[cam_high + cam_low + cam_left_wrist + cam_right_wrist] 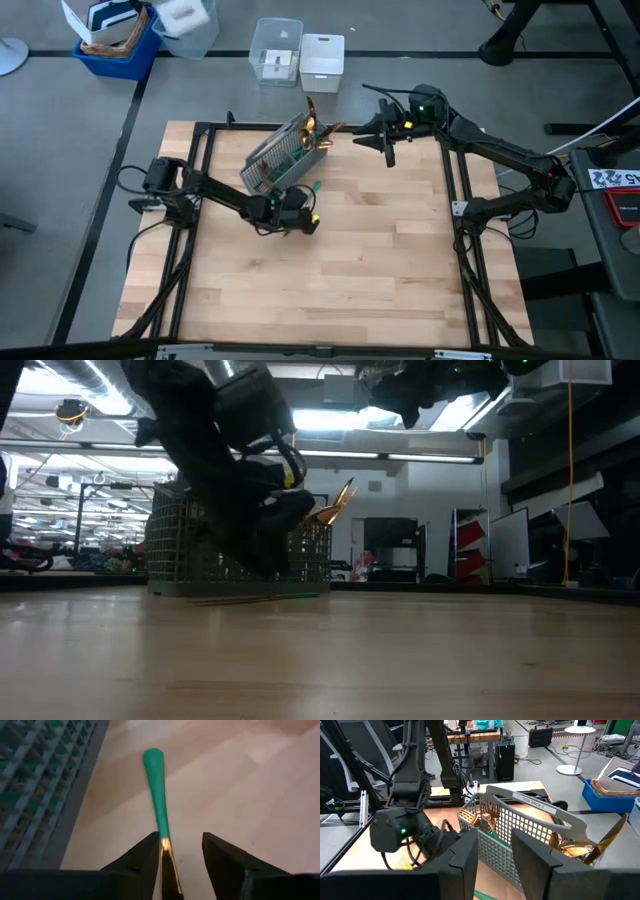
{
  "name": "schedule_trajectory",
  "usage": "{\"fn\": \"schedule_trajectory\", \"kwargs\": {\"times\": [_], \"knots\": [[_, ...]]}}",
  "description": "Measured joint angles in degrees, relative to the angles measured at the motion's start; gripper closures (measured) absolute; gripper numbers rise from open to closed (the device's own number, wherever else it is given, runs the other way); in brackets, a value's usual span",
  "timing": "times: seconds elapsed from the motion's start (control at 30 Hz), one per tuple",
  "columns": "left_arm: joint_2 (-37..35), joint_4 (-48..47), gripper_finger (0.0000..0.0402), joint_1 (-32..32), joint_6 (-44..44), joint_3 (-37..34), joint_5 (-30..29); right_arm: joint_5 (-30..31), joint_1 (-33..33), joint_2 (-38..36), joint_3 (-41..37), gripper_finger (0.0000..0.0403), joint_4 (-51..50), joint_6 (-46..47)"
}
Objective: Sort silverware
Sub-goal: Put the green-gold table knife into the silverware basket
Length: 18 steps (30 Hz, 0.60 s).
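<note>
Left end effector [180, 865] down low on worktop [380, 270], right beside grey mesh caddy [283, 160]. One piece of silverware [159, 800] lies flat on wood with gold neck between the fingers, teal handle pointing away; fingers narrow around it, can't tell if actually gripping. Rest of silverware bunch [575, 851] stands in caddy, gold heads poking out top. Right end effector [388, 150] hangs over far right of worktop, partly open, holding nothing.
</note>
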Motion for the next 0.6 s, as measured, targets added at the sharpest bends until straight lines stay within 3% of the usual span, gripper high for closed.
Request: {"fn": "schedule_trajectory", "kwargs": {"times": [0.17, 0.37, 0.6], "knots": [[0.7, 1.0, 0.027, 2.1, 0.8, 0.0, 1.2, 0.0, 0.0, 0.0, 0.0, 0.0281, -0.1, 0.0], [2.4, 2.5, 0.0263, 3.5, -0.3, 0.0, 7.0, 0.0, 0.0, 0.0, 0.0, 0.0281, -0.9, -0.2], [3.0, 2.2, 0.0261, 5.1, -0.1, 0.0, 7.4, 0.1, 0.0, 0.0, 0.0, 0.0281, -0.9, -1.6]]}}
